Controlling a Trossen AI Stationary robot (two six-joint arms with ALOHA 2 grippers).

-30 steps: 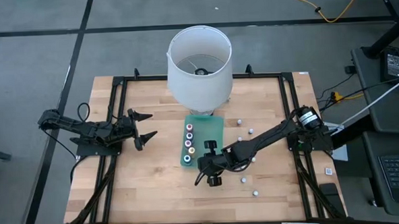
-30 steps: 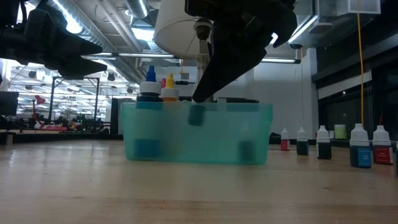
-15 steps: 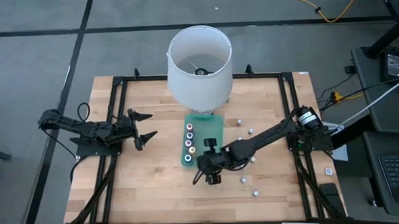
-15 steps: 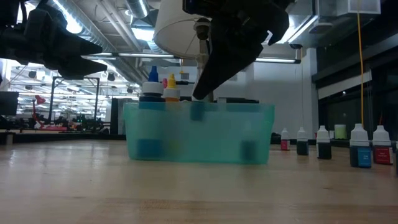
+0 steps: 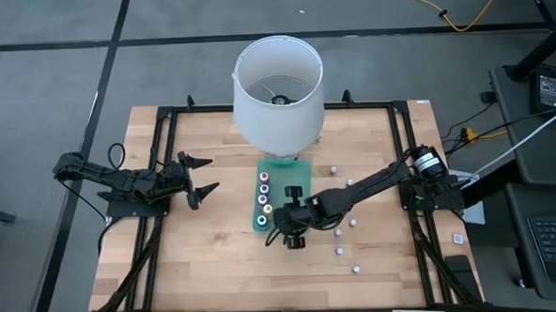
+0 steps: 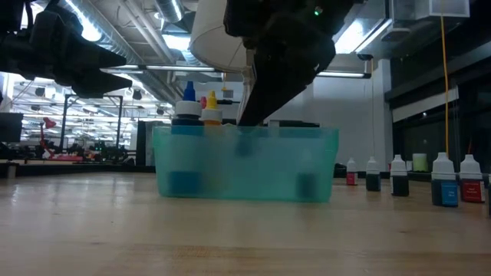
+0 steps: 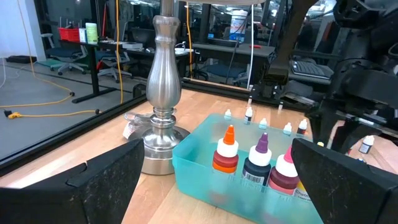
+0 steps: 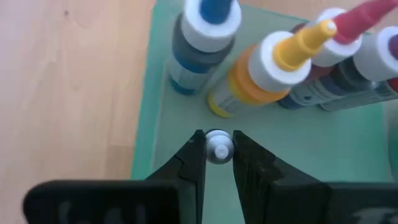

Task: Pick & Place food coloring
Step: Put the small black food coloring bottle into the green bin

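Right tool (image 8: pixel 218 151) shifted over bin (image 8: pixel 158 124) — white-capped bottle (image 8: pixel 218 145) clamped between fingertips

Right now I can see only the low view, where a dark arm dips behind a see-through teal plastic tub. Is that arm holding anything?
Observer: Yes. The right wrist view shows the right gripper shut on a tiny pale-capped bottle, over the see-through teal plastic tub.
Visitor: Is it near the other bottles?
Observer: Very near. It is right beside the blue-capped bottle and the yellow-capped bottle, which stand inside the tub.
Visitor: And the second arm?
Observer: From above, the left gripper hovers open over the wooden table's left side, away from the tub and holding nothing.
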